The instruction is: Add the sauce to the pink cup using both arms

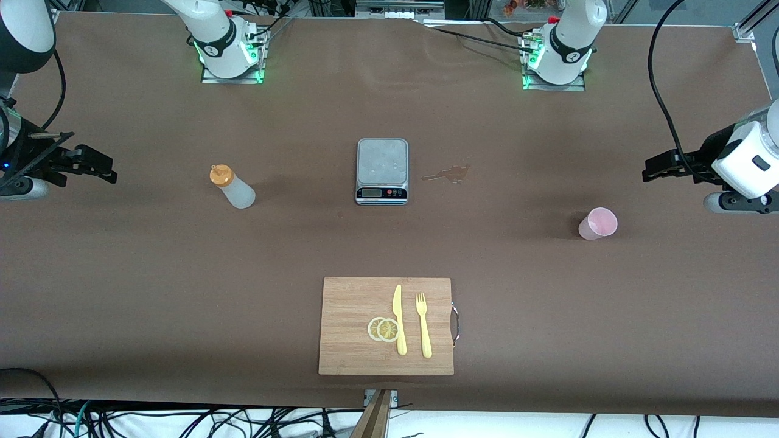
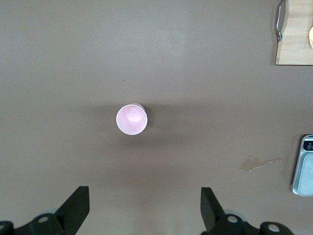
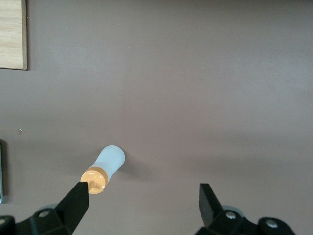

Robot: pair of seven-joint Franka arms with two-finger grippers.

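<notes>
Brown covering spreads over the whole table (image 1: 122,274), where two white arms wait at either end with nothing in their grasp. At the right arm's end the right gripper (image 1: 91,164) hangs high over the table, its fingers (image 3: 76,205) spread wide apart; the right wrist view looks down on the sauce (image 3: 103,169) standing upright just past one fingertip, orange cap toward the lens, an apparent closeness the front view does not convey. There the sauce (image 1: 232,187) stands well apart from that gripper, between it and the scale (image 1: 381,171). At the left arm's end the left gripper (image 1: 660,167) is likewise parted, fingers (image 2: 76,208) wide, and the left wrist view peers straight into the cup (image 2: 131,119), showing a pink interior that appears to hold nothing. In the front view the cup (image 1: 597,223) stands upright, nearer the camera than the left gripper and well apart from the scale. A small wet stain (image 1: 447,174) marks the covering just beside the scale, toward the cup. Only the front view shows the whole board (image 1: 353,328), nearest the camera, carrying two lemon slices (image 1: 383,329), a yellow knife (image 1: 399,319) and a yellow fork (image 1: 423,325); the wrist views catch only its corners. The scale's display and buttons are too small to read.
</notes>
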